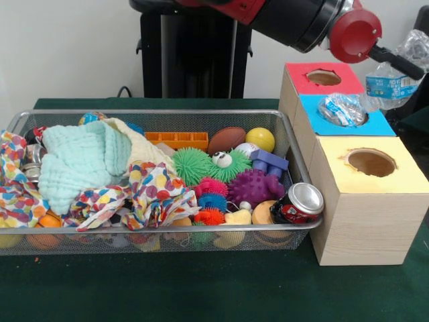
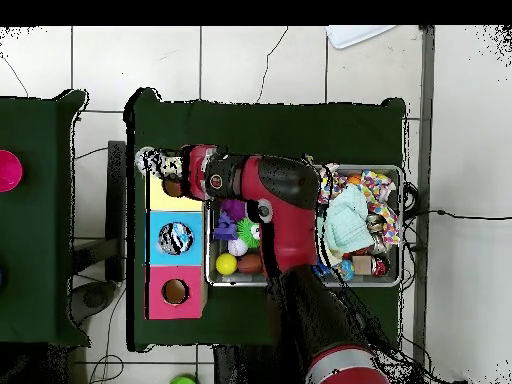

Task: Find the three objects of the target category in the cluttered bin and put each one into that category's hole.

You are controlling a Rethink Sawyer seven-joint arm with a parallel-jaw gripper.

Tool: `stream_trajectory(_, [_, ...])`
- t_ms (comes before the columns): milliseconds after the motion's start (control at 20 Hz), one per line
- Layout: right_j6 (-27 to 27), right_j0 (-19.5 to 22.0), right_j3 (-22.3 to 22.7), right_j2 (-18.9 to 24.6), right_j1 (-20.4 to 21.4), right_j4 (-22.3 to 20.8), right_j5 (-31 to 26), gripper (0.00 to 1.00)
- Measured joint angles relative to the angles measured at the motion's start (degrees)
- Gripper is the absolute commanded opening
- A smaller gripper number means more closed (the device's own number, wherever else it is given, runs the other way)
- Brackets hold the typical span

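My gripper [image 1: 402, 64] is clamped on a crumpled plastic bottle [image 1: 397, 75] — held in the air over the outer edge of the yellow box; another bottle [image 1: 342, 109] sits in the blue box's hole. My arm [image 1: 295, 20] reaches across above the wire bin [image 1: 167, 238] — toys and cloths below.

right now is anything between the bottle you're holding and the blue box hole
yes, a crumpled bottle already sits in the hole of the blue box, filling most of it. nothing else shows between it and the held bottle
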State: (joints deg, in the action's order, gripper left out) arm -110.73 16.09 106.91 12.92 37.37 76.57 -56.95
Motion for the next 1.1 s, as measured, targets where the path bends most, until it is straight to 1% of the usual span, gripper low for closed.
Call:
stream_trajectory(350, [0.05,0.0,2.37,0.01,-1.26,-0.19,0.0,0.0])
stream_trajectory(700, [0.05,0.0,3.27,0.01,-2.2,-0.31,0.0,0.0])
stream_trajectory(1100, [0.05,-0.37,6.7,0.01,-2.15,-0.31,0.01,0.0])
